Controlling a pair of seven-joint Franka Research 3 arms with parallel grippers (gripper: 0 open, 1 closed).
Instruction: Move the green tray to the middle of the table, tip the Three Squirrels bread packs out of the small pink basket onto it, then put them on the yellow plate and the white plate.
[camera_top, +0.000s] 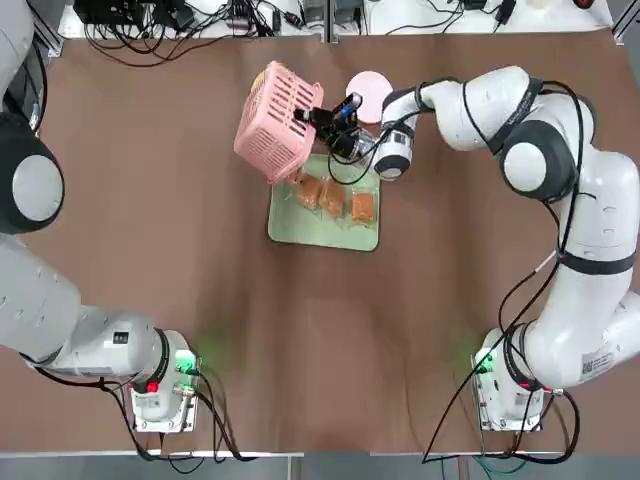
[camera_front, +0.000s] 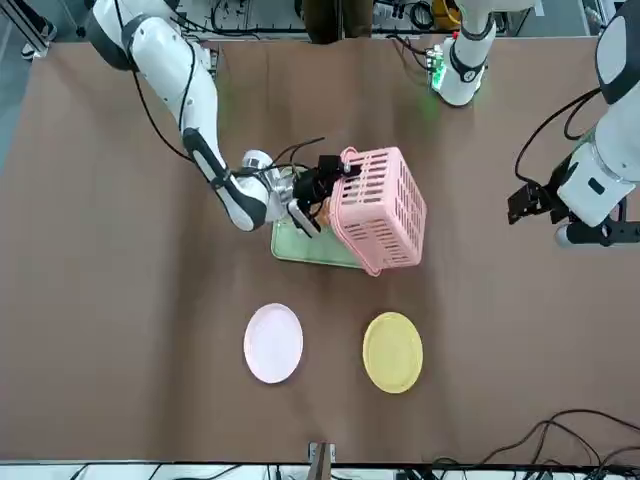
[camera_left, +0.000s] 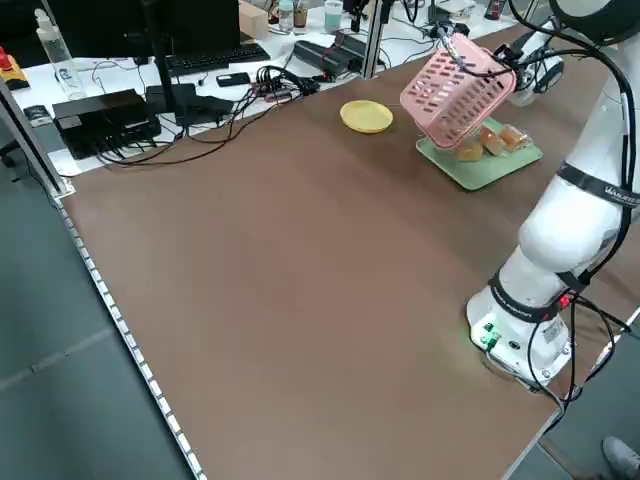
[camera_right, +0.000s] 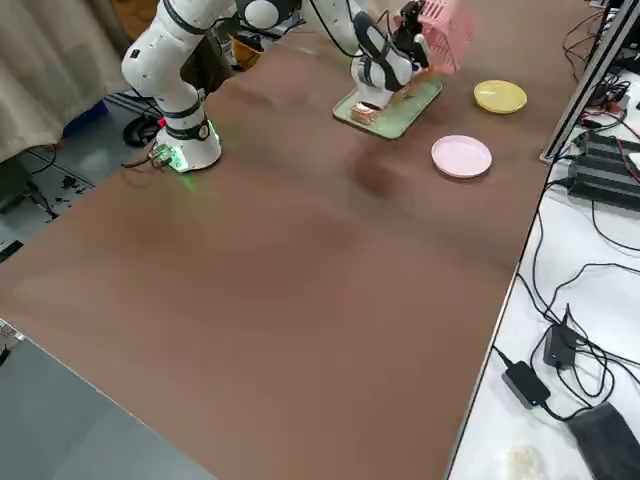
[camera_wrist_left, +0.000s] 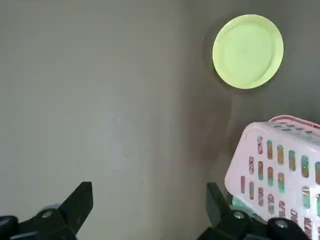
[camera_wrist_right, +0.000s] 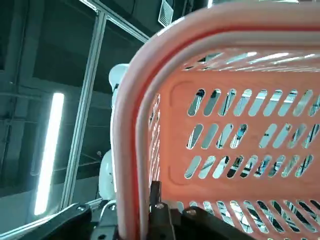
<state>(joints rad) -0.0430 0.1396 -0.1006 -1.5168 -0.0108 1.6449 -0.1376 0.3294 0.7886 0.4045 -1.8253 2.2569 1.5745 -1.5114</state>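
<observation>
Holding the pink basket (camera_top: 277, 122) by its rim, my right gripper (camera_top: 330, 117) was clamped shut on that edge, with the basket lifted clear of the table (camera_top: 150, 200) and tipped hard over, its mouth turned down toward the green tray (camera_top: 325, 226). I judged that tilt deliberate: it let the contents slide out onto the tray rather than onto bare tabletop. The tray lay near the middle of the table, directly beneath and just beside the basket. Several bread packs (camera_top: 333, 199) lay on it in a loose row, close to the basket's lower edge. Through the slots of the basket's wall I could see clear through, with no pack in the way, so the basket looked empty. The yellow plate (camera_front: 392, 351) and the white plate (camera_front: 273, 343) sat side by side beyond the tray, apart from it and from each other, both bare. My left gripper (camera_wrist_left: 150, 215) hung high over the table's left side, jaws spread wide and holding nothing. In my judgement the tipping step was at or near its end, and the plating was not yet begun.
</observation>
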